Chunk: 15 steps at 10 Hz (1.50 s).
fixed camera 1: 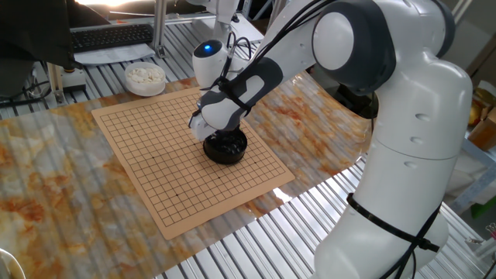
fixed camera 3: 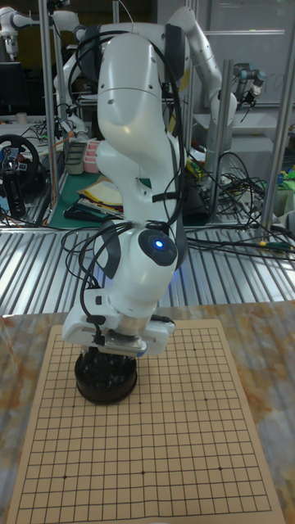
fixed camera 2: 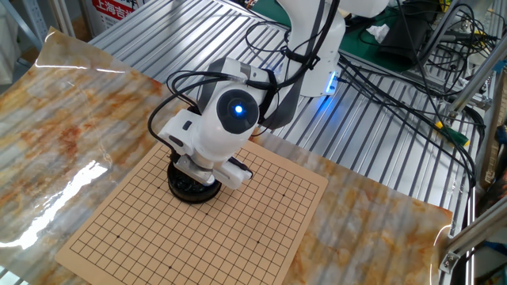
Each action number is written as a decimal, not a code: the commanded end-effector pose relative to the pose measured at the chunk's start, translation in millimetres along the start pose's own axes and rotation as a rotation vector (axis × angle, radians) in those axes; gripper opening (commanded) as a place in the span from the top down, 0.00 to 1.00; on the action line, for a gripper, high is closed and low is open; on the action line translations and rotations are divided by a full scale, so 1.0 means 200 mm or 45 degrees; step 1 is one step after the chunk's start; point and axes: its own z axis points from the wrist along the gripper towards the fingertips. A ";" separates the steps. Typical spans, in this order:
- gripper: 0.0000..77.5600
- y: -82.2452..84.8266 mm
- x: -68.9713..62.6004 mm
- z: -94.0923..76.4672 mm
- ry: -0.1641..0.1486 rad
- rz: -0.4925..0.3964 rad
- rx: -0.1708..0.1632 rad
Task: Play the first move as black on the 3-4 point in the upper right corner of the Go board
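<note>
Marbled tabletop [fixed camera 1: 46, 186], cluttered lab benches [fixed camera 3: 49, 164] behind

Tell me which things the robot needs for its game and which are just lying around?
Needed:
- board
- black bowl with black stones
- gripper, low over the bowl

Lying around:
- white bowl
- keyboard
- cables
</note>
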 end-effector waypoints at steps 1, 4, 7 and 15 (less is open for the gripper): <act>0.99 0.00 0.00 0.00 0.000 0.002 0.002; 0.99 0.00 0.00 0.00 0.000 0.002 0.002; 0.99 0.00 0.00 0.00 0.000 0.002 0.002; 0.99 0.02 -0.02 -0.05 0.054 -0.015 -0.033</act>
